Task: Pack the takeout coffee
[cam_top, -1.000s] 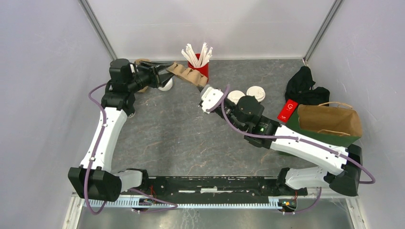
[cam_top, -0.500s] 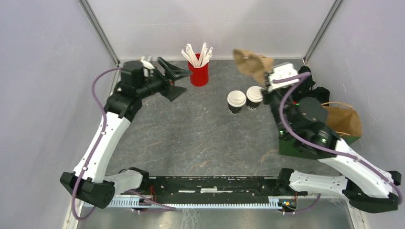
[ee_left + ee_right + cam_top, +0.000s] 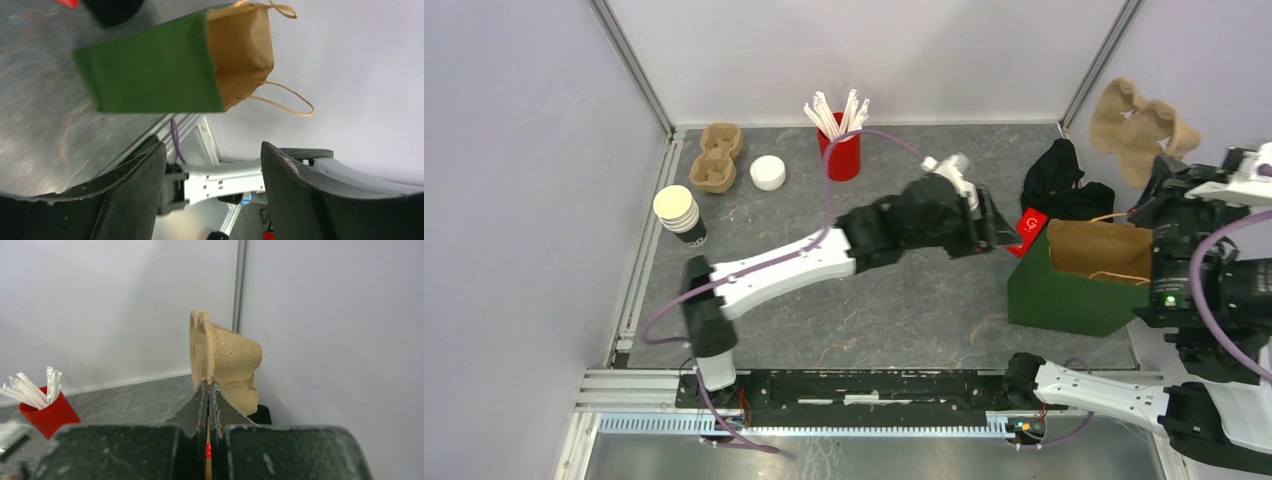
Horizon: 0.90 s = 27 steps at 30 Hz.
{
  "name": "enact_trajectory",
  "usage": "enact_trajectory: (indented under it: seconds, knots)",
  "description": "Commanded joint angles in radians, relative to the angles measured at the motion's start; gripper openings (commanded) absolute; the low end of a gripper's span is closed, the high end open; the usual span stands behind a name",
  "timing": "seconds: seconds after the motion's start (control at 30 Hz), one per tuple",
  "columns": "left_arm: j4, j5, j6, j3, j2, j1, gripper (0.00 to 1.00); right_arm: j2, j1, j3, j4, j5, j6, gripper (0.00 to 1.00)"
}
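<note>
Top view: left hand [image 3: 991,226] stood wide and empty over the counter [image 3: 894,310], near the green bag [image 3: 1074,295]. The takeout coffee could not be made out; the left arm lay across mid-counter.

Left wrist: same hand gripped nothing; the bag's upper handle was cut off.

Right wrist: right hand [image 3: 208,390] was clamped shut on the pulp carrier [image 3: 227,357].

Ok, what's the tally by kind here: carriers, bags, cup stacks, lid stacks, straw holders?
Cardboard carriers: 2
Paper bags: 1
Cup stacks: 1
Lid stacks: 1
Straw holders: 1
Total: 6
</note>
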Motion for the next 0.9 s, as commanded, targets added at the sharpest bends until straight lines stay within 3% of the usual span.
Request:
enact_trajectory:
  seconds: [0.0,0.1,0.2,0.4,0.8,0.87]
  knots:
    - [0.025,-0.167,0.133,0.303,0.205,-0.091,0.74,-0.003,0.0,0.063,0.036,0.031,-0.064,0.0]
    - [-0.053,-0.251,0.185,0.516,0.357,-0.13,0.72,-0.011,-0.001,0.081,0.025,0.019,-0.058,0.0]
    - [-0.109,-0.365,0.199,0.63,0.444,-0.158,0.71,-0.022,-0.001,0.094,0.003,-0.011,-0.036,0.0]
    - [-0.121,-0.485,0.222,0.637,0.486,-0.186,0.59,-0.03,0.0,0.128,-0.059,-0.047,0.016,0.0]
    - [-0.105,-0.437,0.256,0.737,0.613,-0.191,0.64,-0.033,0.0,0.141,-0.153,-0.095,0.09,0.0]
    - [-0.115,-0.45,0.269,0.743,0.618,-0.191,0.56,-0.031,0.0,0.141,-0.16,-0.096,0.097,0.0]
